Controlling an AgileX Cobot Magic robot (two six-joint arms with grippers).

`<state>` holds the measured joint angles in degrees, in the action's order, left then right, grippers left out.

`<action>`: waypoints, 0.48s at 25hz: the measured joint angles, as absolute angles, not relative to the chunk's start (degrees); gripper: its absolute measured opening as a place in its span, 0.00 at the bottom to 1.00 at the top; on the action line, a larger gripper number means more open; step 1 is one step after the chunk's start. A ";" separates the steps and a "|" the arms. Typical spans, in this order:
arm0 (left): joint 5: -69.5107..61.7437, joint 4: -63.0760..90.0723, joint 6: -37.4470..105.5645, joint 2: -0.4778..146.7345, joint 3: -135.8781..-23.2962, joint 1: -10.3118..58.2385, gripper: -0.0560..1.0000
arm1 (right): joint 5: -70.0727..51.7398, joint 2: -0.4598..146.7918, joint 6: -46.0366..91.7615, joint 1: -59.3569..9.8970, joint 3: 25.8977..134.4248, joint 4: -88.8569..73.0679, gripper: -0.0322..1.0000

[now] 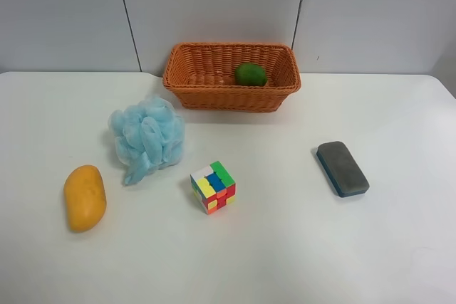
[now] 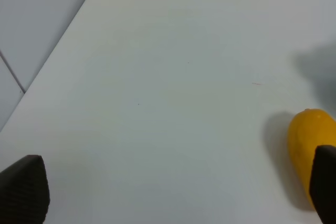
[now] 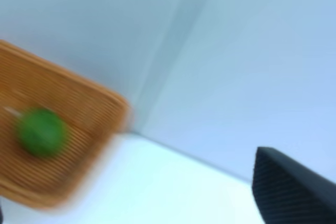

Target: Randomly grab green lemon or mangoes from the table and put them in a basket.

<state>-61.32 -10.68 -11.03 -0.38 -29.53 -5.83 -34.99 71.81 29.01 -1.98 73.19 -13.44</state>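
The left gripper (image 2: 173,187) holds its two dark fingertips spread wide over the white table (image 2: 173,77). The mango (image 2: 303,148) lies just beside one fingertip (which covers its near end).

Pale grey wall panels (image 1: 214,5), split by dark vertical seams (image 1: 127,16), stand behind the evenly lit white table (image 1: 285,247).

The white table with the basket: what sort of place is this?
Probably a lab or test bench rather than a home: a bare white table against plain grey wall panels, with an unrelated mix laid out, a wicker basket, a puzzle cube, a board eraser.
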 joint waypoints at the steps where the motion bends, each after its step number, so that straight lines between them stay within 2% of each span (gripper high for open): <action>1: -61.32 -10.68 -11.03 -0.38 -29.53 -5.83 0.99 | -37.60 70.45 28.96 0.13 73.19 -12.85 0.93; 5: -61.32 -10.68 -11.03 -0.38 -29.53 -5.83 0.99 | -46.10 65.26 27.58 5.23 73.19 -10.97 0.93; 12: -61.32 -10.68 -11.03 -0.38 -29.53 -5.83 0.99 | -58.24 52.41 19.39 5.60 70.99 -9.55 0.93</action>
<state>-61.32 -10.68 -11.03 -0.38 -29.53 -5.83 -58.24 52.41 19.39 5.60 70.99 -9.55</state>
